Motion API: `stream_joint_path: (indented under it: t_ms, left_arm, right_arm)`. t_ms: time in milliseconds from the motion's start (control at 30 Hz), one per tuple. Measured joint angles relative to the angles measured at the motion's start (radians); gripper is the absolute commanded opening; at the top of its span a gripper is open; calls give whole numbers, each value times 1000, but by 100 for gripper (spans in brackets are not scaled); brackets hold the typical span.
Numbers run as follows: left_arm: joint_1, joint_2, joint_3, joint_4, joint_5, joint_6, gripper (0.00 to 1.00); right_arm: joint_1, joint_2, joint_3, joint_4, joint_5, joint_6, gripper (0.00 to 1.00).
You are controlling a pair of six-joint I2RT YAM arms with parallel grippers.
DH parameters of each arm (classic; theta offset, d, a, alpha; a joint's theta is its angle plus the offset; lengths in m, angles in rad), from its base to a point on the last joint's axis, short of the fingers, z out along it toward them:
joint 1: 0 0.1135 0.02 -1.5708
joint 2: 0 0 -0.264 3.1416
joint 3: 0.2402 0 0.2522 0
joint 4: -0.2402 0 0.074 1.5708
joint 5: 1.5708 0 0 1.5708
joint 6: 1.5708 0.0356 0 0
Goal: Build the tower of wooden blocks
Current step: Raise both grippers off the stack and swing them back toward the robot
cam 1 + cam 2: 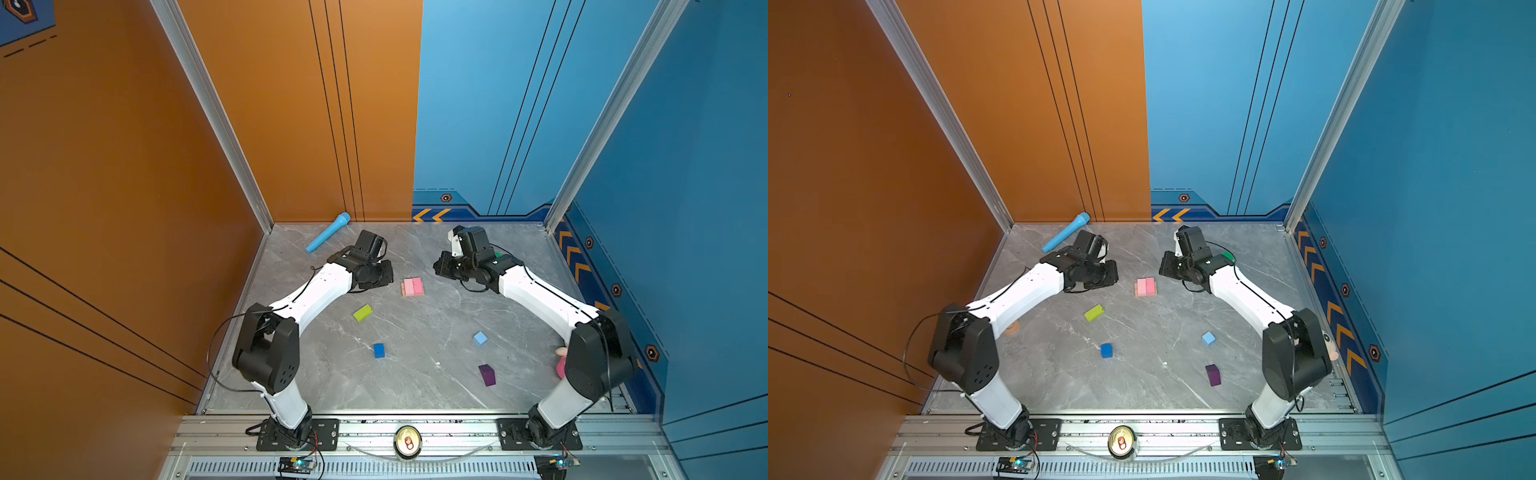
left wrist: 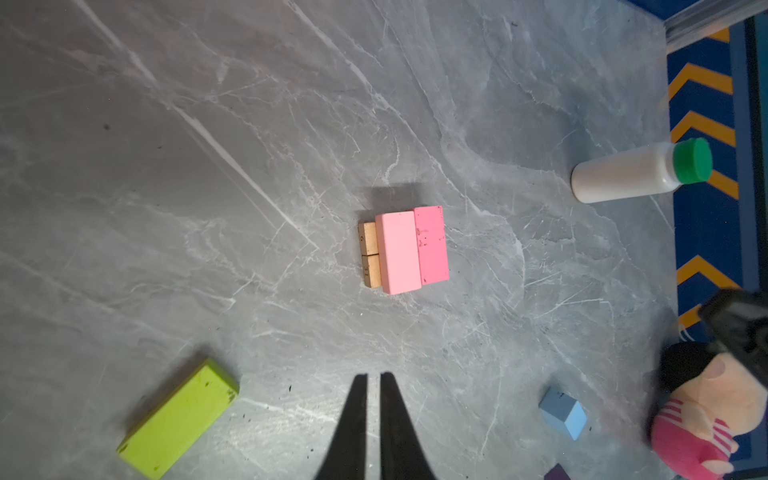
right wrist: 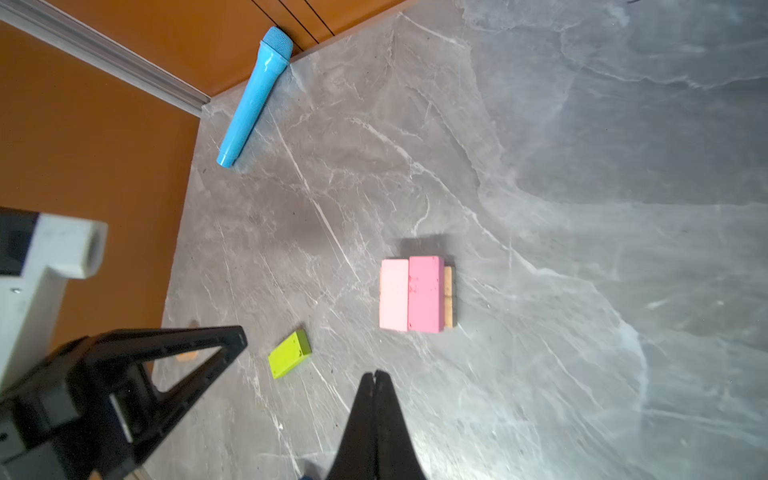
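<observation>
Pink-topped tower (image 1: 412,286): two layers only, mid-table toward the far side, between both arms. We judge the base done and the stacking stage in hand.
Pink painted wooden bars (image 2: 411,249): two, side by side, lying across the tan ones.
Tan bare-wood bars (image 2: 369,254): two, side by side beneath, their ends peeping out on one side.
Lime-green wooden bar (image 1: 363,312): one, flat on the table, left of the tower and nearer.
Dark-blue wooden cube (image 1: 378,350): one, nearer again, left of centre.
Light-blue wooden cube (image 1: 480,338): one, near right.
Dark-purple wooden block (image 1: 487,375): one, nearest of all, right.
Left gripper (image 2: 373,376): jaws parted by a thin slit, nothing between them; it hangs left of the tower.
Right gripper (image 3: 375,373): jaws pressed together, empty; it hangs right of the tower.
Next move: we reckon a loose block, likely a blue cube, must be fetched. That calls for jaws spread wider than the cube, a descent square to its faces, and a gentle set-down that leaves the pink bars unnudged.
Bystanders: one long light-blue toy microphone (image 1: 327,232) far left, one white bottle with green cap (image 2: 623,174) far right; we leave both alone.
</observation>
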Motion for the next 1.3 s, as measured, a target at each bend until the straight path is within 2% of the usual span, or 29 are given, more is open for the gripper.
stream_joint_path:
  t_ms: [300,500,600,833,1300]
  left_arm:
    - [-55,-159,-169,-105,-109,49,40]
    - [-71,-216,-232,-127,-153,51,46]
    - [-78,-219,-243,-127,-166,52,47]
    - [-93,-219,-264,-125,-178,62,52]
    - [-98,-217,-290,-84,-174,74,53]
  right_arm:
    - [63,-230,-187,-201,197,-42,41]
    - [84,-320,-329,-280,304,11,61]
    - [99,-328,-379,-305,343,54,67]
    - [107,-345,-469,-312,387,152,75]
    - [63,-374,-544,-288,400,314,75]
